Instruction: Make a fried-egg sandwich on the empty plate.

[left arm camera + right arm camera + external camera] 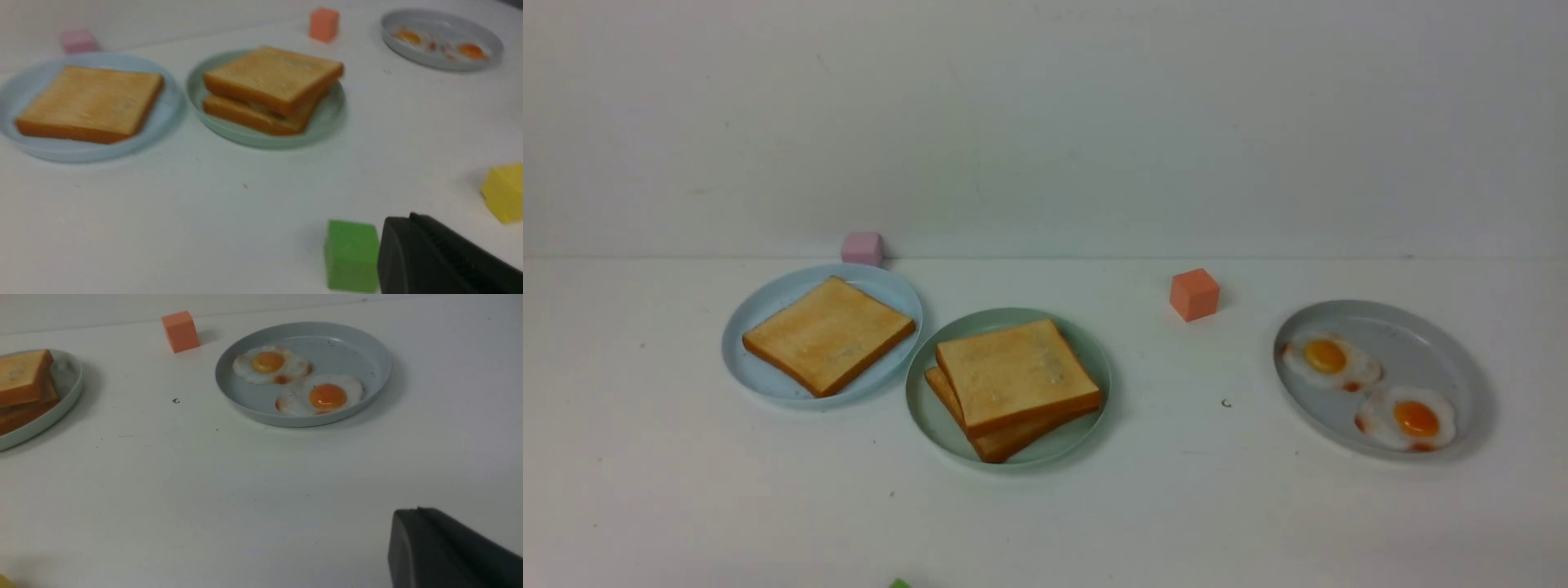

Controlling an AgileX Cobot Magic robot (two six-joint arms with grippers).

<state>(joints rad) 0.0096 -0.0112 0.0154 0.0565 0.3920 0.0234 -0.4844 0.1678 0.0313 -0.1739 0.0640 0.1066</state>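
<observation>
The mint-green plate [931, 408] [327, 118] holds two toast slices [1013, 376] [273, 73] stacked one on the other, slightly skewed. In the left wrist view a thin pale layer [261, 107] shows between them; I cannot tell what it is. Two fried eggs [1331, 359] [1409, 418] [269, 365] [320, 396] lie on the grey plate [1421, 335] [347, 343] at the right. My left gripper [410, 215] is shut and empty, low over the table beside a green cube [352, 255]. My right gripper [417, 509] is shut and empty, on the near side of the grey plate. Neither arm shows in the front view.
A pale blue plate [760, 384] at the left holds one toast slice [829, 333]. A pink cube [862, 247] stands behind it and an orange cube [1194, 294] stands between the plates. A yellow block [504, 192] lies near my left gripper.
</observation>
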